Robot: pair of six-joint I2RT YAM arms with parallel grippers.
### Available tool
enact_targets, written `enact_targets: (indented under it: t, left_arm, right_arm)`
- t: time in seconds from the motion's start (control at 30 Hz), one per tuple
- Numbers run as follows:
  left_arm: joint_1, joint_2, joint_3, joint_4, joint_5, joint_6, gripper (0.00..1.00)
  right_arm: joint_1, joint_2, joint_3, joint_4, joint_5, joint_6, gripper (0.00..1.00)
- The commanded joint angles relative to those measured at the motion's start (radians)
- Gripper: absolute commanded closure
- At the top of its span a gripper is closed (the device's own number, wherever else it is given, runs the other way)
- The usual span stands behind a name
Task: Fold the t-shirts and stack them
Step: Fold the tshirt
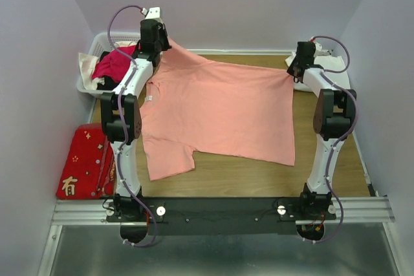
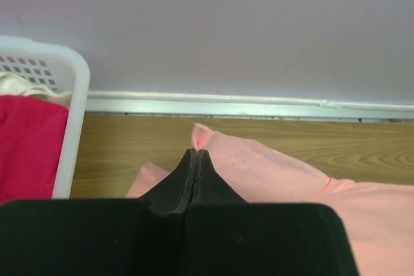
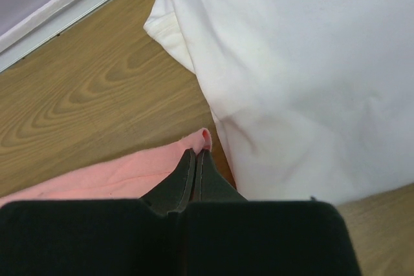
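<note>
The salmon-pink t-shirt (image 1: 220,111) lies spread over the wooden table, neck toward the left. My left gripper (image 1: 165,44) is shut on its far-left corner, which is raised high; in the left wrist view a tip of pink cloth (image 2: 202,135) sticks out past the closed left gripper (image 2: 195,152). My right gripper (image 1: 290,74) is shut on the shirt's far-right corner, and the right wrist view shows the right gripper (image 3: 196,153) pinching the pink shirt (image 3: 110,176). The white t-shirt (image 3: 304,75) lies just beyond it at the back right (image 1: 330,64).
A white basket (image 1: 90,50) with crimson and cream clothes stands at the back left, its rim (image 2: 76,95) close to my left gripper. A flat red cloth with gold characters (image 1: 83,163) lies at the left edge. The back wall is right behind both grippers.
</note>
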Motion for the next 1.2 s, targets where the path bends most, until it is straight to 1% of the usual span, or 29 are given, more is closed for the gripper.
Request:
enact_targets:
  t: [0.0, 0.3, 0.67, 1.0, 1.17]
  left_arm:
    - [0.004, -0.099, -0.095, 0.026, -0.018, 0.013, 1.0]
    - [0.004, -0.199, -0.233, 0.031, -0.064, 0.007, 1.0]
    - [0.004, -0.331, -0.382, 0.031, -0.155, -0.005, 1.0]
    - [0.004, -0.406, -0.561, 0.003, -0.153, -0.033, 1.0]
    - [0.004, -0.435, -0.626, -0.018, -0.17, -0.053, 1.0]
  right_arm:
    - [-0.006, -0.134, -0.086, -0.006, 0.023, 0.004, 0.99]
    - [-0.006, -0.242, -0.224, -0.006, 0.0, 0.013, 0.99]
    - [-0.006, -0.357, -0.383, -0.015, -0.033, 0.02, 0.99]
    - [-0.006, -0.438, -0.509, -0.038, -0.081, 0.033, 0.99]
    - [-0.006, -0.472, -0.586, -0.05, -0.098, 0.052, 0.99]
